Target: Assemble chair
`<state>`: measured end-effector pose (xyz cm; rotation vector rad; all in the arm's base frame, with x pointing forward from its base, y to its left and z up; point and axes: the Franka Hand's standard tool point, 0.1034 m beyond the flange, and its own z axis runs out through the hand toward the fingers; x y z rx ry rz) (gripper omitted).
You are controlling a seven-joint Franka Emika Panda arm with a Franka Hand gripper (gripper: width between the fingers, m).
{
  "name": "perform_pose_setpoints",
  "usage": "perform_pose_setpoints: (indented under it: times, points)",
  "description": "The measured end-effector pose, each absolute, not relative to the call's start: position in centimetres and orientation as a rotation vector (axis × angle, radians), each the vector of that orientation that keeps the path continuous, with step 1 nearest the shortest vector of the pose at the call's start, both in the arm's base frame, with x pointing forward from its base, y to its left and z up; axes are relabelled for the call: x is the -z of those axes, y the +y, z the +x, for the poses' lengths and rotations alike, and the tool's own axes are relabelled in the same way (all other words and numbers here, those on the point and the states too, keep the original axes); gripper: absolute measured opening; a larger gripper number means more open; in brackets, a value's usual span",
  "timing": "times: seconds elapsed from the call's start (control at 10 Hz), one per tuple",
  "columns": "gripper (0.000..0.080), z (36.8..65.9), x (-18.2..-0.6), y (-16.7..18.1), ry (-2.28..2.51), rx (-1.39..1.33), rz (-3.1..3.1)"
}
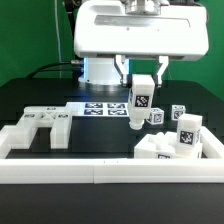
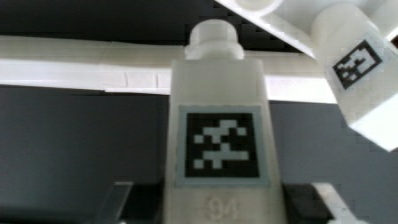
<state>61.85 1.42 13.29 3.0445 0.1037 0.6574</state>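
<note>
Gripping: the pincer [image 1: 142,86] is clamped on a white bar [image 1: 140,104]. In the wrist view a finger [image 2: 125,203] sits against each side of the bar [image 2: 221,120].
Bar pose: upright, hanging straight down from the pincer, with one black-and-white tag facing the exterior camera.
Bar end: a rounded stub [image 2: 214,40] on the end away from the pincer. It points at the black table [image 1: 90,140]; cannot tell whether it touches.
Behind the bar: the marker board [image 1: 103,108] lies flat on the table, just to the exterior view's left of the bar's lower end.
Nearest loose parts: small tagged blocks [image 1: 179,116] stand near the bar on the exterior view's right, apart from it. One tagged block [image 2: 358,62] shows beside the bar in the wrist view without touching it.
Front right: a low white piece [image 1: 158,150] with a taller tagged block [image 1: 188,132] standing on it, both against the rail.
Far left: the slotted panel [image 1: 45,125] lies flat, well apart from the pincer.
Surround: the white border rail [image 1: 100,172] runs along the front and sides of the table.
</note>
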Motion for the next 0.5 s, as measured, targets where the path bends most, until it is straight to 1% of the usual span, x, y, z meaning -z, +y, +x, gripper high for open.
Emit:
perform_pose_setpoints:
  times: [0.3, 0.4, 0.5]
  points:
    - [0.0291, 61.8, -13.1, 1.4, 0.102, -0.653, 3.045]
    - [0.0291, 61.5, -12.4, 1.1, 0.069, -0.64, 3.058]
    - [0.0291, 61.3, -11.7, 1.8, 0.071, -0.633, 3.07]
